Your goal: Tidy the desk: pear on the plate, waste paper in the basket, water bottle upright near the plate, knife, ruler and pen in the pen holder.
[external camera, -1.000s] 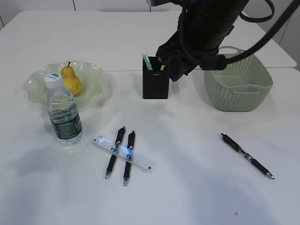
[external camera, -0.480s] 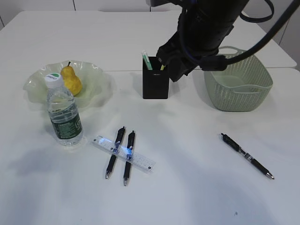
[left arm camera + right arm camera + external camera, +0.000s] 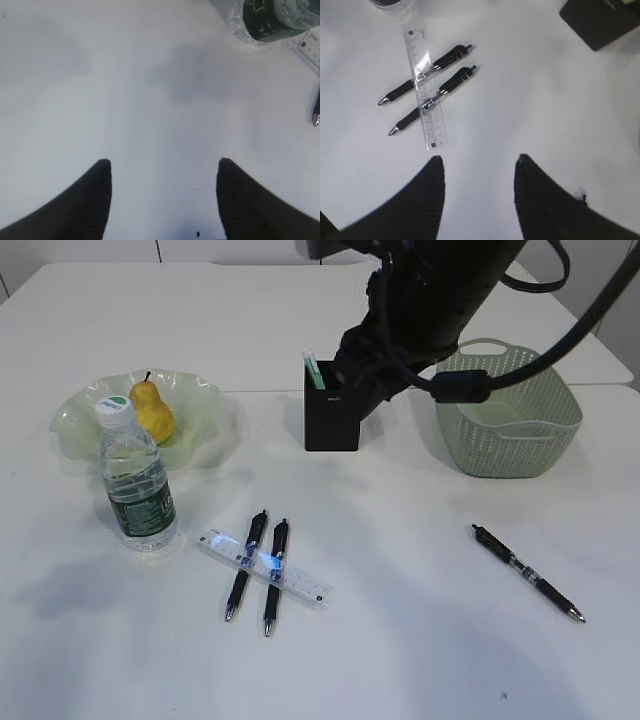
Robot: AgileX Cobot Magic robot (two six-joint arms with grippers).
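Right claw (image 3: 477, 162) now wider, empty, shifted left above pen holder (image 3: 331, 418).

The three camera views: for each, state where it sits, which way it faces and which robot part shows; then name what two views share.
Exterior view: raised in front of the desk, slanting down; the right arm hangs over the pen holder.
Left wrist view: on the left arm, facing down; left gripper jaws apart, water bottle base at top.
Right wrist view: on the right arm, facing down; right gripper jaws apart.
Shared: ruler and two pens, right wrist and exterior.
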